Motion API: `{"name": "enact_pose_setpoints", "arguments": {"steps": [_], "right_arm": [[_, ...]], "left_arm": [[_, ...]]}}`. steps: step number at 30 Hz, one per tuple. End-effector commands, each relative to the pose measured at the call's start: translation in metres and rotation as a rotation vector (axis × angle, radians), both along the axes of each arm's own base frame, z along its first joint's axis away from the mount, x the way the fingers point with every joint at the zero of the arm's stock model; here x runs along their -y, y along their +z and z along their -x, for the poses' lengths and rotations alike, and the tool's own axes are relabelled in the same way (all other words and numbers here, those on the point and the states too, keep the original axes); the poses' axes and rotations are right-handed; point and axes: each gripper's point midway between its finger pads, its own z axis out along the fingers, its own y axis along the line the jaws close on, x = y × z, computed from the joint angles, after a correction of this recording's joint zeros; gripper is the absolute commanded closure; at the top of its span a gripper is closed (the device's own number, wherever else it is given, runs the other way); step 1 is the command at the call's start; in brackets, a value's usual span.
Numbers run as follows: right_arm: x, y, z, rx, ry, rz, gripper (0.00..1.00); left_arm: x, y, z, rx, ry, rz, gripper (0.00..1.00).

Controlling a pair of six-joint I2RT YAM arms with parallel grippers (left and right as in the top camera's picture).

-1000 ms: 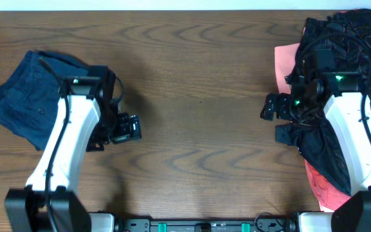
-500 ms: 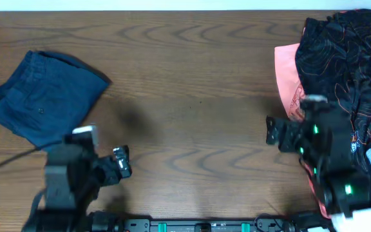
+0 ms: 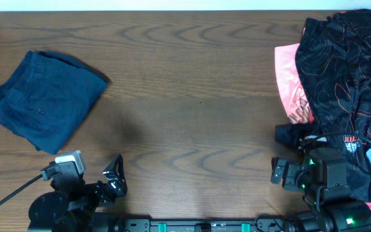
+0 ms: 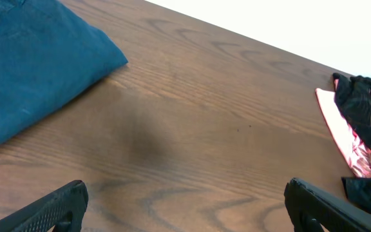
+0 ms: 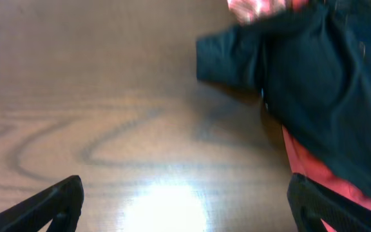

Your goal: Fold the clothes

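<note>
A folded dark navy garment [image 3: 44,100] lies at the table's left; it also shows in the left wrist view [image 4: 31,71]. At the right lies a heap: a black garment with thin orange swirls [image 3: 346,71] over a coral-pink one [image 3: 288,84]. The right wrist view shows the black cloth [image 5: 314,77] with pink [image 5: 321,180] under it. My left gripper [image 3: 113,177] is open and empty near the front edge, its fingertips [image 4: 57,206] wide apart. My right gripper [image 3: 277,173] is open and empty beside the heap's near corner.
The brown wooden table [image 3: 192,96] stretches between the two piles. A cable [image 3: 5,193] runs from the left arm's wrist. A white wall edge [image 4: 269,26] borders the table's far side.
Both arms have pulled back from the garments to the table's front edge. The navy garment and most of the heap now lie uncovered.
</note>
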Motion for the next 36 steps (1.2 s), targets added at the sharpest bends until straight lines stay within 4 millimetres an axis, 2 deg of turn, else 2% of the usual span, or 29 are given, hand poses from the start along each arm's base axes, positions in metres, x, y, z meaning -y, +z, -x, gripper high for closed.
{"name": "enact_pose_setpoints", "arguments": {"steps": [1,7,10,18,21,27,30,36], "right_arm": [[0.002,-0.005,0.007,-0.032,-0.01,0.01,0.01],[0.004,-0.008,0.012,-0.056,-0.013,0.02,0.01],[0.014,-0.009,0.014,-0.059,-0.046,0.065,0.01],[0.018,0.005,0.014,0.04,-0.075,0.041,0.01],[0.018,0.016,0.012,0.123,-0.077,0.027,0.01],[0.013,0.05,-0.02,0.471,0.088,0.15,0.01],[0.01,0.055,-0.033,0.613,0.13,0.203,0.01],[0.013,0.058,-0.061,0.838,0.096,0.247,0.01]], "left_arm": [[-0.002,-0.002,0.0,-0.004,0.012,-0.003,0.02],[-0.002,-0.002,0.0,-0.004,0.012,-0.002,0.02],[-0.002,-0.002,0.0,-0.004,0.012,-0.003,0.02],[-0.002,-0.002,0.0,-0.004,0.012,-0.002,0.02],[-0.002,-0.002,0.0,-0.004,0.012,-0.003,0.02],[-0.002,-0.002,0.0,-0.004,0.012,-0.002,0.02],[-0.002,-0.002,0.0,-0.004,0.012,-0.002,0.02],[-0.002,-0.002,0.0,-0.004,0.012,-0.002,0.02]]}}
